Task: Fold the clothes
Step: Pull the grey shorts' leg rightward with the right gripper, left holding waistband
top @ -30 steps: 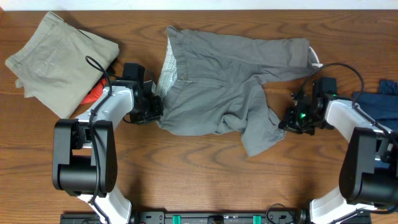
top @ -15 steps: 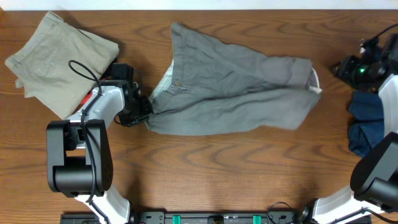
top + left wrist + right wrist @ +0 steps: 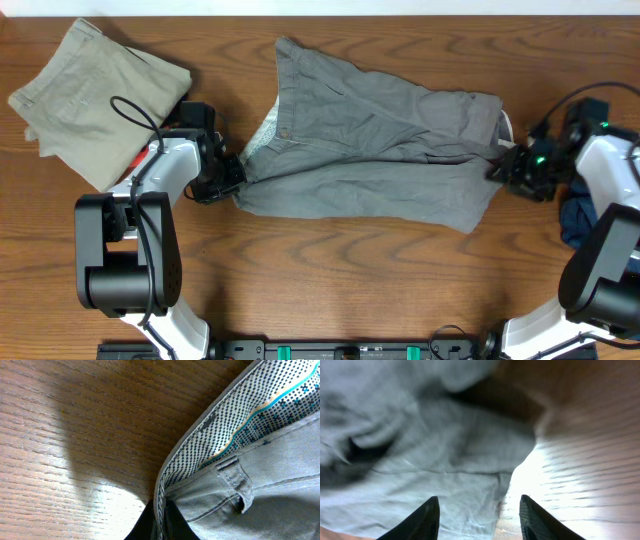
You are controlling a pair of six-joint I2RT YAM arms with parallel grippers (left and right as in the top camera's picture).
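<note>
The grey shorts [image 3: 370, 140] are lying spread across the middle of the table [image 3: 330, 280], slightly towards its far side. Their waistband [image 3: 268, 130] is pointing left and the legs are reaching right, one laid over the other. The cloth is sitting fairly flat, with creases running along its length.

The left tool [image 3: 228, 180] is clenching the near-left corner of the waistband. In the left wrist view its dark tips [image 3: 160, 525] are pinching the edge of the band. The dotted inner lining [image 3: 235, 420] is showing there, with a belt loop [image 3: 235, 480] just beside it.

The right tool [image 3: 505, 168] is hovering at the right end of the legs, at the hem. In the blurred right wrist view its fingers [image 3: 432, 517] are standing apart, released, with grey cloth lying below them and nothing pinched between.

A pair of folded khaki shorts [image 3: 95, 90] is resting at the far-left corner, well apart from the grey pair. Something orange [image 3: 150, 152] is peeking out beside it. A dark blue garment [image 3: 585, 215] is lying at the right edge, partly under the right arm.
</note>
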